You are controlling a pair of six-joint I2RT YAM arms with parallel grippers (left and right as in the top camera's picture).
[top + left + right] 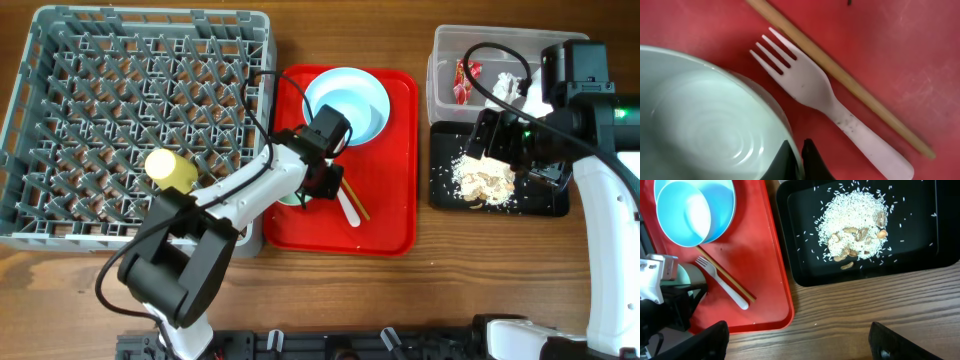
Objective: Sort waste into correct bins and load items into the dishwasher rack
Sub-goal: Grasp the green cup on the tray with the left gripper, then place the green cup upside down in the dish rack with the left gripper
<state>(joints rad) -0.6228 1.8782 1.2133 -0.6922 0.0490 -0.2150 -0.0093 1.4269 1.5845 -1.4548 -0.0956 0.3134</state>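
Note:
The grey dishwasher rack (60, 60) stands at the left with the yellow cup (170, 168) lying in it. My left gripper (312, 182) is shut on the rim of the pale green bowl (705, 125) on the red tray (385, 215); the pinch shows in the left wrist view (797, 160). The white fork (820, 95) and a chopstick lie beside that bowl. The blue bowl (347, 105) sits at the tray's far end. My right gripper (510, 150) hangs open and empty above the black tray (445, 195) holding the food scraps (483, 178). I see no white plate.
The clear tub (437, 60) at the back right holds the red wrapper (466, 78) and the white tissue (507, 85). Loose grains are scattered across the black tray (800, 270). Bare wooden table lies in front of both trays.

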